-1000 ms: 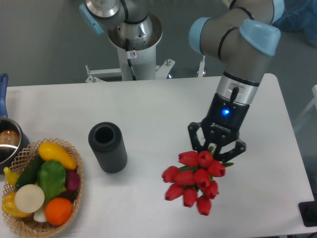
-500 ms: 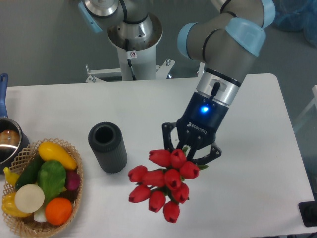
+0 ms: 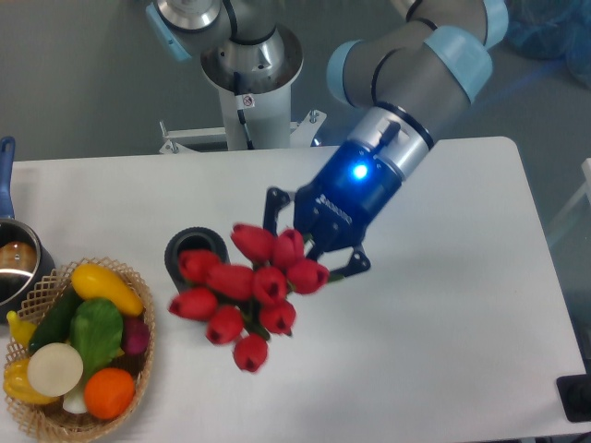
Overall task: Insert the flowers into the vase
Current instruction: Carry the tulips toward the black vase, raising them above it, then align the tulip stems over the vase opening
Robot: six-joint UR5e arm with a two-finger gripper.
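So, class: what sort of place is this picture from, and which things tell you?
Probably a robotics lab or test bench: a robot arm on a pedestal, its gripper holding toy-like flowers above a plain white table, with a basket of produce.

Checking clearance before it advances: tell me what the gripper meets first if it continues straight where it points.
Probably the vase: the gripper, holding the flowers, points down-left toward it, though depth is unclear.
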